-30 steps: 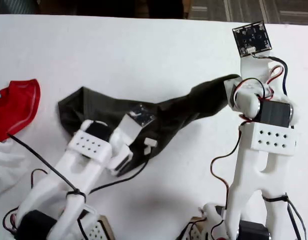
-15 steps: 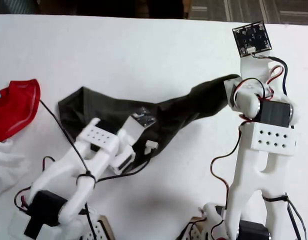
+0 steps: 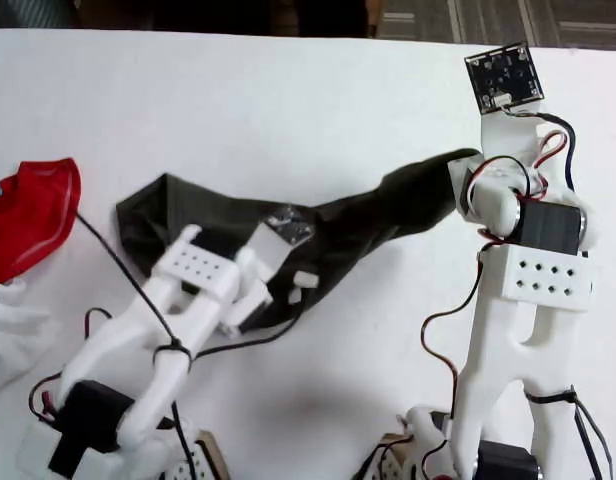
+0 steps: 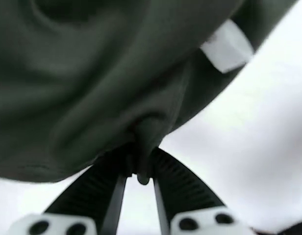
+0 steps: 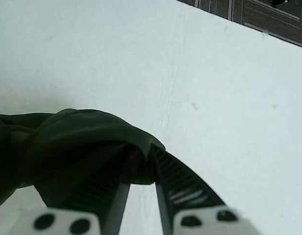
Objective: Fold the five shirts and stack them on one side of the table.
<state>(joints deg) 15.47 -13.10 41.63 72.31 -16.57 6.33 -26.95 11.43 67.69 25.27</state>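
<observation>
A dark green shirt (image 3: pixel 358 215) stretches across the middle of the white table (image 3: pixel 288 100), bunched and pulled between both arms. My left gripper (image 4: pixel 140 164) is shut on a fold of the dark green shirt (image 4: pixel 92 88) near its white tag (image 4: pixel 228 46); in the high view this arm sits at the lower left, its gripper (image 3: pixel 278 270) over the cloth. My right gripper (image 5: pixel 141 169) is shut on the other end of the dark green shirt (image 5: pixel 67 142), and in the high view that gripper (image 3: pixel 456 178) is at the right.
A red shirt (image 3: pixel 33 215) lies at the table's left edge, with a white shirt (image 3: pixel 8 335) just in front of it. A strip along the far edge of the table is bare white. Dark floor shows beyond the far edge.
The left arm has shifted slightly back and to the right with the shirt fold in its grip. The right arm has kept still.
</observation>
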